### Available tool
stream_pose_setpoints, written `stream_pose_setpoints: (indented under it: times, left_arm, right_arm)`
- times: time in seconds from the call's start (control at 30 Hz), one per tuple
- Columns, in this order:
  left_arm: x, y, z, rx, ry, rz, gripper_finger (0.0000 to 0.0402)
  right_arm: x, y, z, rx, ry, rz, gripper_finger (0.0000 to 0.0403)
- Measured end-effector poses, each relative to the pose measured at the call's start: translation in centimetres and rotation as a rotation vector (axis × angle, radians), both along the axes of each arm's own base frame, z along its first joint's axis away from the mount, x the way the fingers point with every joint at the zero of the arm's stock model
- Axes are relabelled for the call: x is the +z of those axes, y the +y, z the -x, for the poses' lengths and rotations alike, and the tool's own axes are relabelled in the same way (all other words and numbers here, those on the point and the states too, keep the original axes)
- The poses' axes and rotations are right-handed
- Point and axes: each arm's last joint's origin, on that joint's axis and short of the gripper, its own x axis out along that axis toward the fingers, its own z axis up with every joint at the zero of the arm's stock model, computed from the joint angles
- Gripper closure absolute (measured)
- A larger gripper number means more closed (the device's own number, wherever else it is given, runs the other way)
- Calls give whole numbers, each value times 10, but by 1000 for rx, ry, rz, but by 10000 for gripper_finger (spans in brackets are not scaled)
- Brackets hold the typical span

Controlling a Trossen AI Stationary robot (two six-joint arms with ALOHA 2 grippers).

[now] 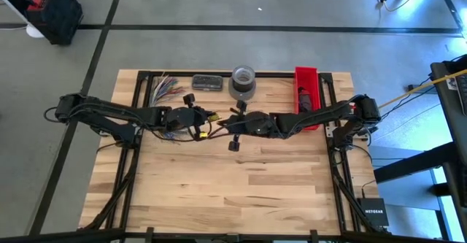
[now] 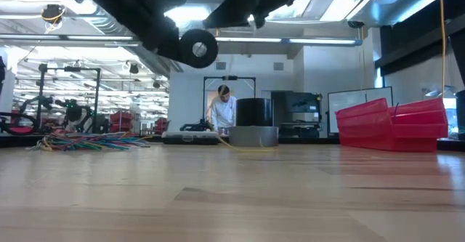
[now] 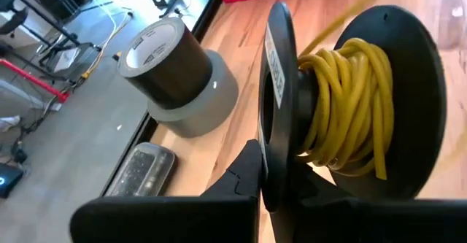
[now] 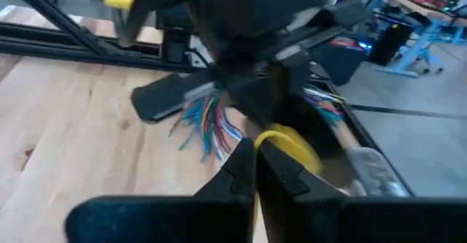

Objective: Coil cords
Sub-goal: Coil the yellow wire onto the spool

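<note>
Both arms stretch level across the middle of the high view, from the table's (image 1: 219,192) left and right edges to meet near centre, held above the wood. The left gripper (image 1: 206,120) is clamped on the black flange of a spool (image 3: 343,104) wound with thick yellow cord. The right gripper (image 1: 223,124) faces it from the right, its fingers (image 4: 244,171) pressed together with yellow cord showing between the tips.

The table is pale planked wood with a black frame. At upper right centre a red plastic bin (image 1: 306,97) holds a dark object that cannot be identified. A grey tape roll (image 1: 243,82) stands upright at the upper middle, with a flat dark device (image 1: 207,82) to its left.

The cords (image 1: 165,88), a loose fan of thin red, green, white and yellow wires, lie on the wood at upper left of the table, behind the left arm.
</note>
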Motion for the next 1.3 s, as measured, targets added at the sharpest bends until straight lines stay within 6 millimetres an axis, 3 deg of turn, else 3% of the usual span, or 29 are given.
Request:
stream_pose_setpoints:
  times: [0.47, 0.8, 0.97, 1.3]
  left_arm:
    - [-6, 0, -14, 5, -76, 26, 401]
    - [7, -2, -11, -18, -168, 84, 402]
    - [10, -2, -11, -26, -204, 109, 402]
    - [15, -8, -15, -125, -271, 142, 402]
  right_arm:
    - [-30, 1, -28, -7, -136, 15, 396]
    - [-36, 10, -26, 29, -39, 187, 394]
    - [-24, 20, -23, -7, -40, 291, 394]
    - [-32, 17, -23, 18, 47, 303, 393]
